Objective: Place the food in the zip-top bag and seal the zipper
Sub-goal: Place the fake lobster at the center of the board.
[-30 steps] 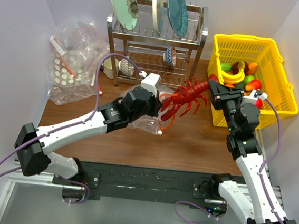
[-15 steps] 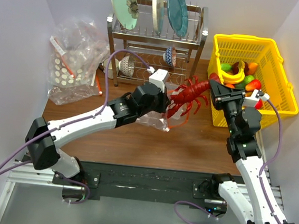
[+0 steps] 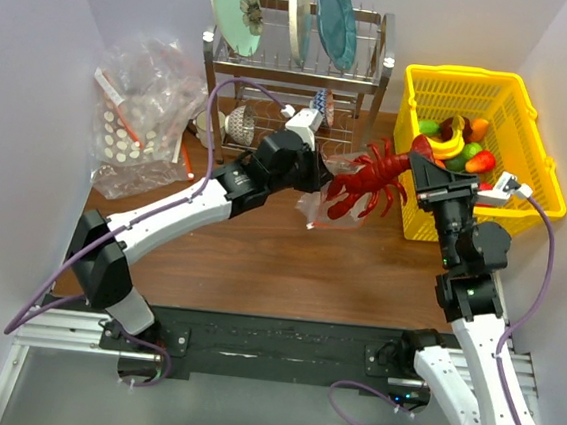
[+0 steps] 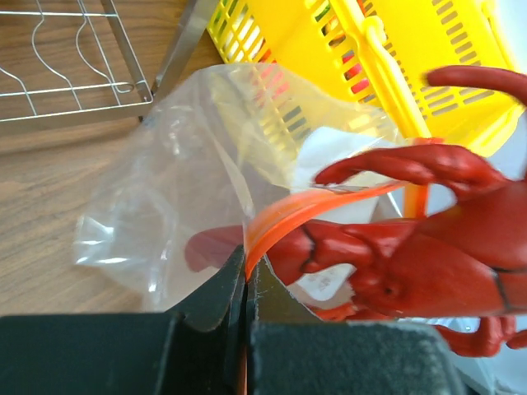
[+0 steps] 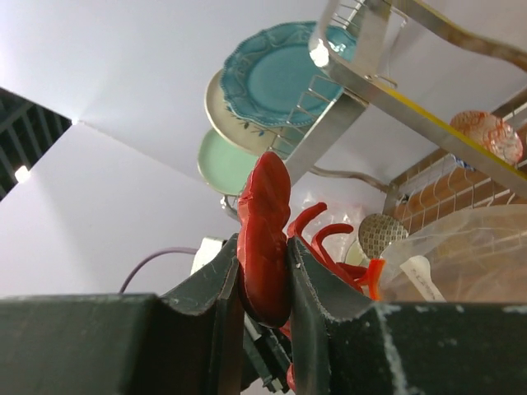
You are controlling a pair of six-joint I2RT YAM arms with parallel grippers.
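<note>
Wooden surface (image 3: 259,260), toward right edge | left gripper (image 4: 245,267) pinches zip-top bag (image 4: 156,189) lip; right gripper (image 5: 263,280) clamps lobster (image 3: 372,179) tail | I fear claws snagging the mouth, pulling bag free.

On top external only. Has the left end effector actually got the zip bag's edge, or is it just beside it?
Observer: Left wrist view: the left end effector is shut on the zip-top bag, right at its orange zipper strip. The mouth is bowed open.
Operator: Lobster in yet?
Observer: Mostly not. The lobster has its body outside the mouth. A red part shows through the plastic near the grip; I can't tell if it's inside or behind.
Operator: Right grip solid?
Observer: Right wrist view: the right end effector is shut on a smooth rounded end of the lobster.
</note>
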